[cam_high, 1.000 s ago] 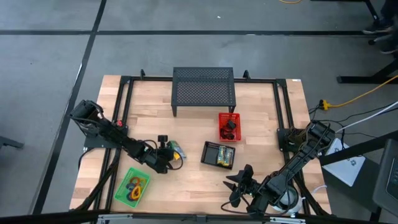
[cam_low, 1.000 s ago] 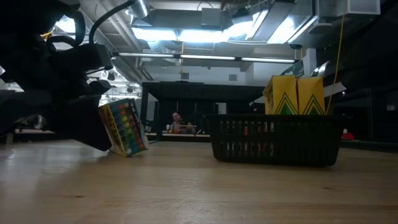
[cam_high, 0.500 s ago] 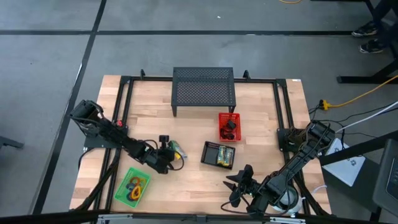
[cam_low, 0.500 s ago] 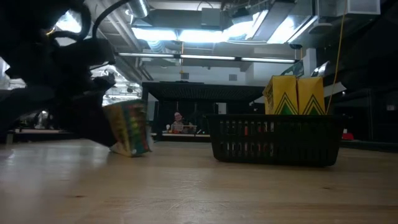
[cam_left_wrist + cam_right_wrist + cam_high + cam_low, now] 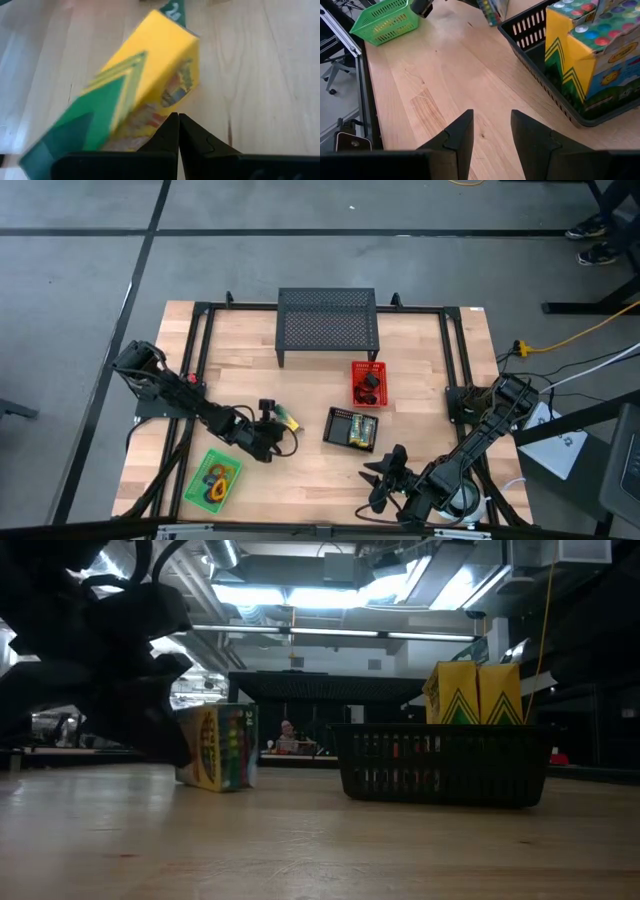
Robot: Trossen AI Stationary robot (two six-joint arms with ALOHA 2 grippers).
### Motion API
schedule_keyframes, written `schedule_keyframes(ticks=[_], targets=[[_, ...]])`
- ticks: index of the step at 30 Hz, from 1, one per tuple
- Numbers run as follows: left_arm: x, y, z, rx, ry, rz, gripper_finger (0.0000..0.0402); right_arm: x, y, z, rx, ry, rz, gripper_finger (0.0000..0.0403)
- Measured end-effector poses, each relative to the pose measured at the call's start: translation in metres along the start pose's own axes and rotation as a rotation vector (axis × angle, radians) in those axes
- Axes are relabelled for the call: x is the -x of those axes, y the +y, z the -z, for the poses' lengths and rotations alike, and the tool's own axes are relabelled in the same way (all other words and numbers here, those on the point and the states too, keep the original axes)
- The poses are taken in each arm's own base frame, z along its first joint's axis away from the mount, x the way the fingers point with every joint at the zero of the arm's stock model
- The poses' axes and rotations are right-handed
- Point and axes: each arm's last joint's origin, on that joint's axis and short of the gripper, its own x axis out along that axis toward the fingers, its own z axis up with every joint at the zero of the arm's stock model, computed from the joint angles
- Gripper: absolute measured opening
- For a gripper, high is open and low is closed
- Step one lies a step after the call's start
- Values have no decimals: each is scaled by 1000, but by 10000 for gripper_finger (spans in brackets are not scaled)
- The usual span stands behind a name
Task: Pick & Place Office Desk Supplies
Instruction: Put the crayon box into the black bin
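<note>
A yellow-and-green crayon packet point(image 5: 285, 420) stands on the table left of the black basket point(image 5: 352, 428), which holds more crayon packets point(image 5: 475, 690). My left gripper point(image 5: 178, 122) is shut, its tips at the standing packet point(image 5: 218, 747) on the side away from the basket. My right gripper point(image 5: 385, 475) hovers open near the table's front edge, with nothing between its fingers point(image 5: 460, 135). A red basket point(image 5: 368, 383) holds black clips. A green basket point(image 5: 213, 480) holds coloured loops. My left gripper has its shut fingertips against the lower part of the packet's printed side point(image 5: 165, 107). It comes slanting down from the table's left. The packet stands upright on the table, not lifted.
A black mesh stand point(image 5: 328, 322) sits at the table's far middle. Black frame rails point(image 5: 200, 350) run along the left, right and far edges. A round white object point(image 5: 462, 500) lies under the right arm. Bare wood lies between the baskets and the front edge.
The crayon packet leaned tilted against my left gripper a second ago. It has since turned about and tipped up, and now stands upright, a little nearer the black basket. My left gripper has stayed shut beside it.
</note>
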Motion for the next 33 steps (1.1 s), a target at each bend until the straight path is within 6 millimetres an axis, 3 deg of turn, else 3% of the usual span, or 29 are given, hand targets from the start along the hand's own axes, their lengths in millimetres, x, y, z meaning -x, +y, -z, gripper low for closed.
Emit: schedule_keyframes(ticks=[10, 19, 24, 28, 33], targets=[[7, -16, -6, 11, -55, 183, 3, 0, 0, 0, 1, 0, 0, 132], [34, -35, -57, -195, -247, 139, 9, 0, 0, 0, 7, -8, 1, 132], [42, -32, -75, -295, -244, 32, 47, -1, 0, -1, 6, -8, 3, 132], [40, -25, -74, -290, -182, -67, 90, -4, -1, -4, 3, -13, 14, 132], [38, -22, -72, -299, -154, -56, 131, -9, -2, -7, 2, -12, 27, 132]])
